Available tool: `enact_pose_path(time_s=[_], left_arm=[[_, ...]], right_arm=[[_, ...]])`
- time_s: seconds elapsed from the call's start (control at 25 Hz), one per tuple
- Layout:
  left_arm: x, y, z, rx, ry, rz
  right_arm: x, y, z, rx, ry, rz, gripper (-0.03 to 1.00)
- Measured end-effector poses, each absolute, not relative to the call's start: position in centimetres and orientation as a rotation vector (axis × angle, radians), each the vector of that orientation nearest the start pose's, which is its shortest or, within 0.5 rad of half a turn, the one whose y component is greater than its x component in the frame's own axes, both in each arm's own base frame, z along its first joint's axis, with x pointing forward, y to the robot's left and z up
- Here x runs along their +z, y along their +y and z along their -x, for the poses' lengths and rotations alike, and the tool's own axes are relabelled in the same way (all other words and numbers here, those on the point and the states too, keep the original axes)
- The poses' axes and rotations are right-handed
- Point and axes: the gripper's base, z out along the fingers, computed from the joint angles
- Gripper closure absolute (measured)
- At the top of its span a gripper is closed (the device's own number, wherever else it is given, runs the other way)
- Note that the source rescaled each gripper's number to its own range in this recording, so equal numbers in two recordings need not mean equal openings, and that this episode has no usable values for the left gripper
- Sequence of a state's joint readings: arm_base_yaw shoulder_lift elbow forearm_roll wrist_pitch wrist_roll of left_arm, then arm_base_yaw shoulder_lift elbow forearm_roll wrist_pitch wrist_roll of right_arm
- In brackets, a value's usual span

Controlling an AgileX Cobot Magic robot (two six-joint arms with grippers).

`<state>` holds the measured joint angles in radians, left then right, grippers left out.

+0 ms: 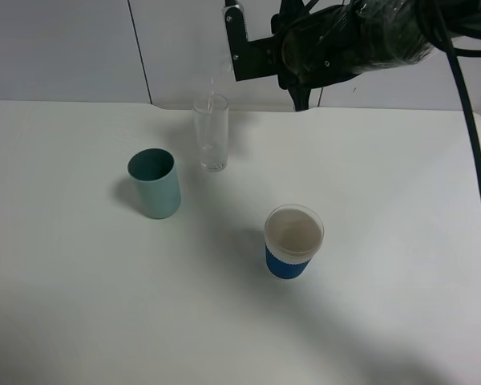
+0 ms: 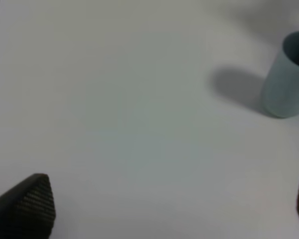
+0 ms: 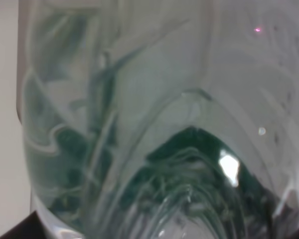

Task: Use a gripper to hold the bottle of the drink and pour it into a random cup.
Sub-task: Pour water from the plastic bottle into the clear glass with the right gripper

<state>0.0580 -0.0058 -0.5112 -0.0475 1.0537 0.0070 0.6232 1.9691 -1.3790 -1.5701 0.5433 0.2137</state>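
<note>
The clear glass cup (image 1: pixel 211 132) stands upright at the back middle of the white table. My right gripper (image 1: pixel 232 42) hangs above it and to its right, shut on the bottle (image 1: pixel 217 79). The bottle is tilted, and its faint clear neck points down at the cup's rim. In the right wrist view the clear and dark green bottle (image 3: pixel 154 124) fills the frame, so the fingers are hidden. My left gripper (image 2: pixel 172 204) is open and empty low over bare table, with two black fingertips (image 2: pixel 32 201) showing. It is out of the high view.
A teal plastic cup (image 1: pixel 155 183) stands to the left of and in front of the glass; it also shows in the left wrist view (image 2: pixel 287 74). A white paper cup with a blue sleeve (image 1: pixel 293 241) stands nearer the front. A black cable (image 1: pixel 477 160) hangs along the right side.
</note>
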Motion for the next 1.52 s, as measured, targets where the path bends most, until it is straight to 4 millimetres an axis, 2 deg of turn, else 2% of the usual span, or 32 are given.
enact_pose_path(time_s=[1.52], left_arm=[[28.10, -0.42, 0.67, -0.016, 2.019, 0.049]], right_arm=[[23.02, 21.99, -38.86, -1.028, 1.434, 1.596, 0.97]])
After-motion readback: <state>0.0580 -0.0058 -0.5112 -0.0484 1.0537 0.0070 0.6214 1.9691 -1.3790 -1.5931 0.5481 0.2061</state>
